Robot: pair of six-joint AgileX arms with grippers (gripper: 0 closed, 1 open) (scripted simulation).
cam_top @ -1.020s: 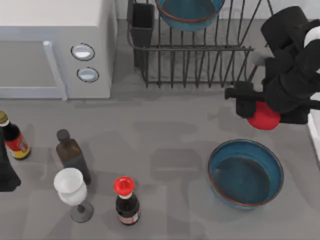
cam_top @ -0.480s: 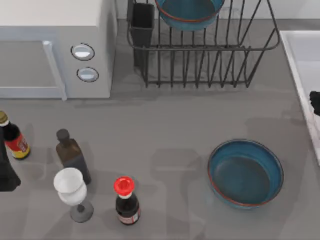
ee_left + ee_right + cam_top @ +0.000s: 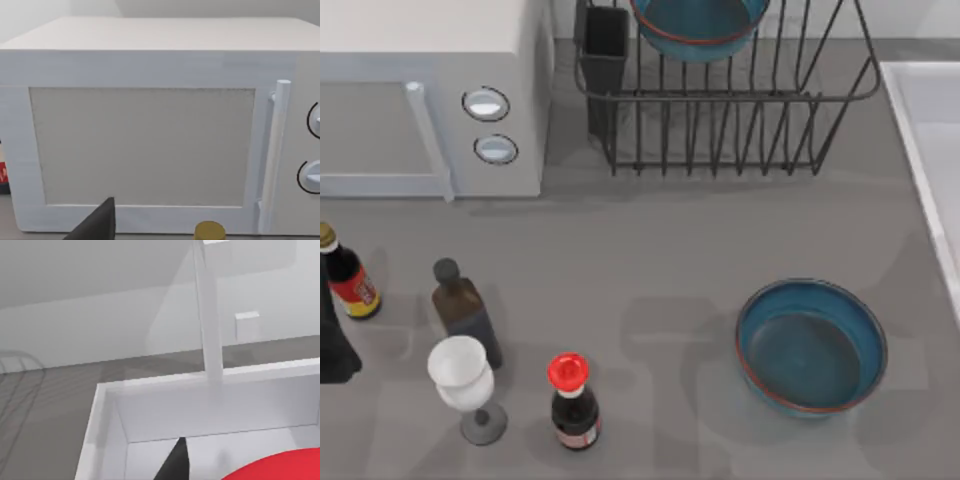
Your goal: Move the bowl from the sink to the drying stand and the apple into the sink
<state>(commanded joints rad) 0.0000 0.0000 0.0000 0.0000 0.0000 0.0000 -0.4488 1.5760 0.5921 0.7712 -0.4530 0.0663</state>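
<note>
Over the sink (image 3: 165, 410), right wrist view: the apple (image 3: 280, 467) sits as a red curve just beside a dark fingertip (image 3: 175, 462) of the right gripper, apparently carried here for dropping; whether it is clamped or free, I cannot tell. One bowl (image 3: 698, 25) stands in the drying stand (image 3: 720, 120); its twin (image 3: 811, 346) rests on the counter. Left gripper (image 3: 95, 227) parked facing the microwave (image 3: 145, 140), finger spread unclear.

No lettering can be read. The two sauce bottles (image 3: 573, 405) (image 3: 347, 275) near the microwave (image 3: 430, 95) carry red labels, their print too small to make out; the microwave's dials (image 3: 486, 103) bear no legible marks.
</note>
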